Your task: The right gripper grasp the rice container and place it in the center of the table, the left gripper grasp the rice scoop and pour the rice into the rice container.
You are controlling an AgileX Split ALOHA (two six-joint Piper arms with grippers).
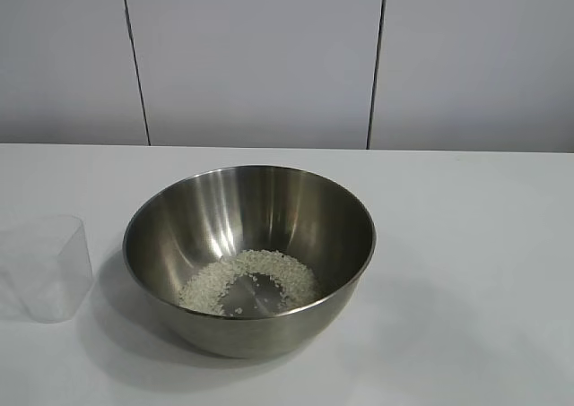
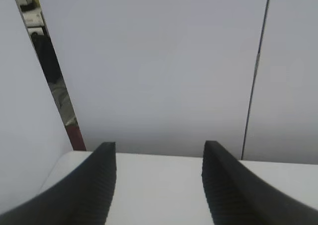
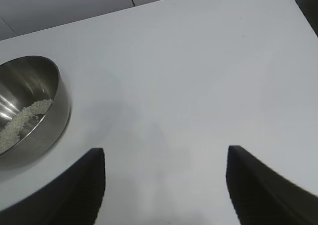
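The rice container (image 1: 249,255), a wide steel bowl, stands in the middle of the white table (image 1: 475,245) with a thin ring of rice (image 1: 251,279) on its bottom. It also shows in the right wrist view (image 3: 30,106) with rice (image 3: 22,116) inside. The rice scoop (image 1: 49,267), a clear plastic cup, stands upright and empty left of the bowl. Neither gripper shows in the exterior view. My left gripper (image 2: 159,153) is open and empty, above the table, facing the wall. My right gripper (image 3: 165,158) is open and empty over bare table beside the bowl.
A white panelled wall (image 1: 260,56) with dark vertical seams runs behind the table. In the left wrist view a narrow gap (image 2: 49,71) between wall panels shows clutter behind.
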